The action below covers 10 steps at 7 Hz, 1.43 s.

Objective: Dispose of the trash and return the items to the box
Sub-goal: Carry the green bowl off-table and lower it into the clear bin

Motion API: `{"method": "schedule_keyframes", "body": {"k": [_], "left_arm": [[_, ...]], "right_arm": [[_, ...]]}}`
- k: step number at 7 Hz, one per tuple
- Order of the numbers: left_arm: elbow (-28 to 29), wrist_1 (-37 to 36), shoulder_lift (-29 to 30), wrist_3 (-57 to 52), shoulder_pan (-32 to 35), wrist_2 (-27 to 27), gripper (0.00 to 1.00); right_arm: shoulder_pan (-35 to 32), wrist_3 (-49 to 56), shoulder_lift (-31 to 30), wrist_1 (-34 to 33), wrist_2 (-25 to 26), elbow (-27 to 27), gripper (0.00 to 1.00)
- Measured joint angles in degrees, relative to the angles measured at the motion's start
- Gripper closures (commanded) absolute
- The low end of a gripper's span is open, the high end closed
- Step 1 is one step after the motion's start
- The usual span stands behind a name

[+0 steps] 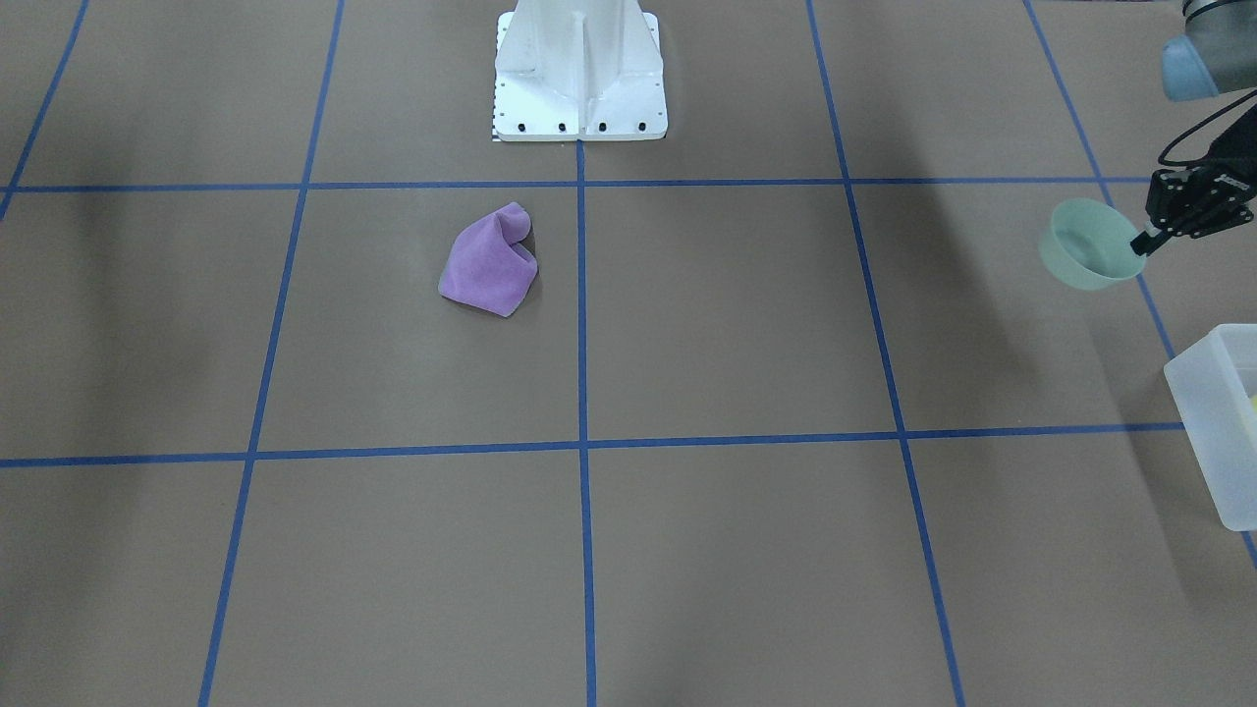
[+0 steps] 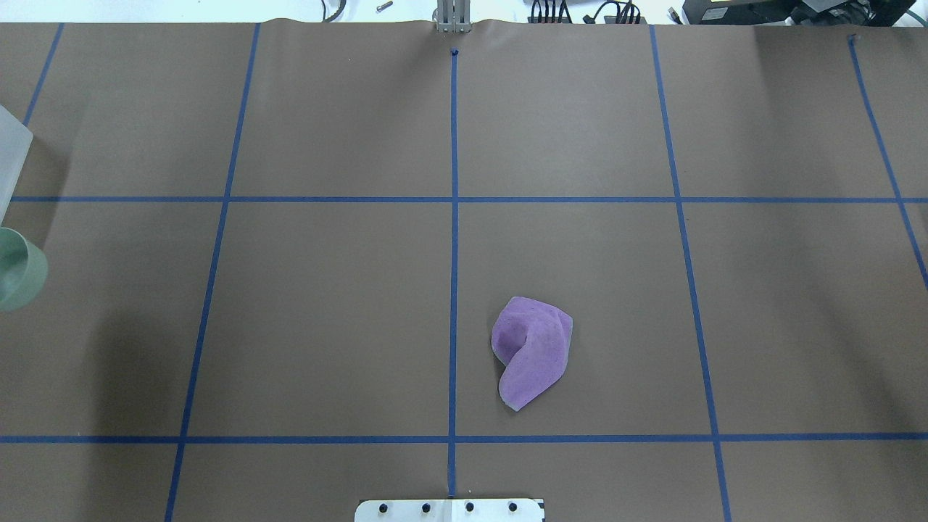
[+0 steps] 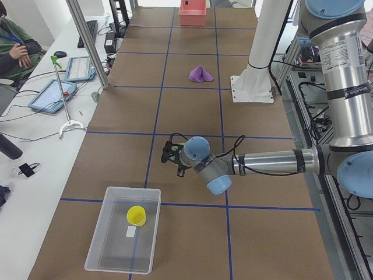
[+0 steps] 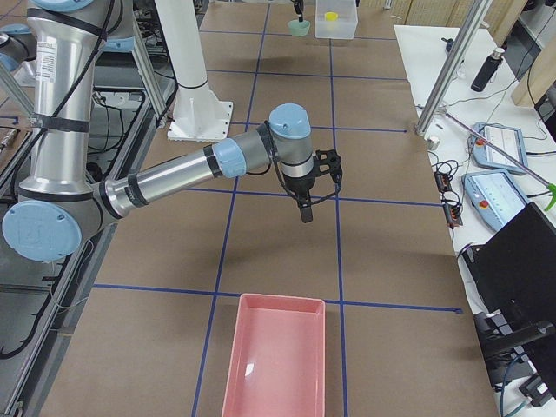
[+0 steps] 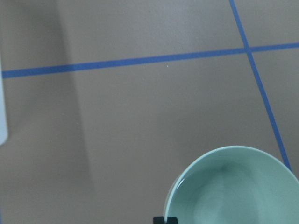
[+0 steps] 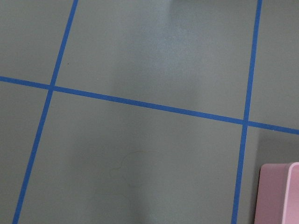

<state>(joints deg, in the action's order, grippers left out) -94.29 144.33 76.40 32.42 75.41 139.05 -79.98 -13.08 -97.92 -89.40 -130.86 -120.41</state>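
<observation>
Brown gridded table [image 1: 727, 324], green bowl [image 1: 1085, 250] rim pinched by left gripper [image 1: 1141, 244], box [image 1: 1213, 432] nearby

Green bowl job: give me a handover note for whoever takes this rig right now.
Left gripper: shut on the green bowl at its rim, beside the white bin, outside it.
Right gripper: hangs above bare table near the pink bin; open.
Done: yellow cup is in the white bin.
To do: bowl into the bin; purple cloth lies untouched mid-table.

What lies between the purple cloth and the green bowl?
Nothing: in the front-facing view, the stretch from the purple cloth to the green bowl is bare brown table crossed by blue tape lines.
</observation>
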Motion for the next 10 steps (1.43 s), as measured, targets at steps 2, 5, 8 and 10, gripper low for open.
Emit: {"method": "schedule_keyframes", "body": {"k": [2, 5, 8, 10], "left_arm": [[1.7, -19.4, 6.8, -19.8, 10.4, 0.1, 1.00], [21.8, -31.8, 22.1, -38.7, 20.6, -2.6, 1.00], [34.8, -30.4, 28.0, -32.4, 23.7, -12.4, 1.00], [42.4, -19.9, 29.6, -20.1, 21.7, -19.7, 1.00]], "right_arm": [[0.0, 0.0, 0.0, 0.0, 0.0, 0.0, 0.00], [0.1, 0.0, -0.1, -0.1, 0.0, 0.0, 0.00], [0.3, 0.0, -0.2, 0.0, 0.1, 0.0, 0.00], [0.5, 0.1, 0.0, 0.1, 0.1, -0.1, 0.00]]}}
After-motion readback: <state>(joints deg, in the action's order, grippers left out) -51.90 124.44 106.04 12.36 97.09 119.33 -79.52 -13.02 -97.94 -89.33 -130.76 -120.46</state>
